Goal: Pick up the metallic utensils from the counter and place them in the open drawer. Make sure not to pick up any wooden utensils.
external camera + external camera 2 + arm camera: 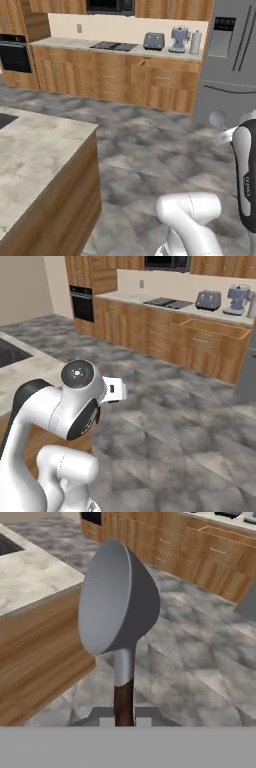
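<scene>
My gripper (124,716) is shut on the dark brown handle of a metallic utensil (117,597). It is a spoon-like piece with a large grey metal bowl, held upright above the floor. Its round grey bowl (217,118) also shows beside my arm in the left base view. The beige marble counter (35,150) (35,577) lies to the left of the held utensil, its dark sink (10,352) at the far edge. The open drawer (216,329) (172,64) juts from the cabinet row across the floor. The wooden utensils are out of view.
The far cabinet row carries a stovetop (114,46), a toaster (154,41) and a pale blue appliance (179,39). A grey fridge (230,55) stands at its right end and a wall oven (14,54) at its left. Grey tiled floor (150,145) lies between island and cabinets.
</scene>
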### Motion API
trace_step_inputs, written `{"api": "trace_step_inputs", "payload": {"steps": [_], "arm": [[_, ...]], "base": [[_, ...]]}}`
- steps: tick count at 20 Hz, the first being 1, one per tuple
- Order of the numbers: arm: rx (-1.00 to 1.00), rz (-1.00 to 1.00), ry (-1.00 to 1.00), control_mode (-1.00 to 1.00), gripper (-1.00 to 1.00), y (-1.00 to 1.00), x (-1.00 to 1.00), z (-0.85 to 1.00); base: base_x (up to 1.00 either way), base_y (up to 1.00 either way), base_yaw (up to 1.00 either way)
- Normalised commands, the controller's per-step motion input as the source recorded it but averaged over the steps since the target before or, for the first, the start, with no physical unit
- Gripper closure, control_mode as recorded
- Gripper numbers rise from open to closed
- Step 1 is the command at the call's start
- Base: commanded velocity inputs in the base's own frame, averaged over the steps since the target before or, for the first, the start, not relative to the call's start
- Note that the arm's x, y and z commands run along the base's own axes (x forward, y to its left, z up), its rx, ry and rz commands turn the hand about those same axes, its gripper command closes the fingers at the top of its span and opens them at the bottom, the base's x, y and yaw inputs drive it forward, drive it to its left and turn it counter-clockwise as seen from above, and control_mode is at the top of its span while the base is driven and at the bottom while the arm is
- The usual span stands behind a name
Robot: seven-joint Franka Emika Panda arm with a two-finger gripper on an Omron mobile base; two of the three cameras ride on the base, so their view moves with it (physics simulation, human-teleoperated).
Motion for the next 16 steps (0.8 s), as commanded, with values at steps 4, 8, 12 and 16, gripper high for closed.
{"api": "trace_step_inputs", "payload": {"steps": [4, 8, 12, 16], "arm": [[0.00, 0.00, 0.00, 1.00, 1.00, 0.00, 0.00, 0.00], [0.00, 0.00, 0.00, 1.00, 1.00, 0.00, 0.00, 0.00], [0.00, 0.00, 0.00, 1.00, 1.00, 0.00, 0.00, 0.00], [0.00, 0.00, 0.00, 1.00, 1.00, 0.00, 0.00, 0.00]], "base": [[1.00, -1.00, 0.29], [0.99, -1.00, 0.27], [0.99, -0.91, 0.23], [1.00, -0.85, 0.09]]}}
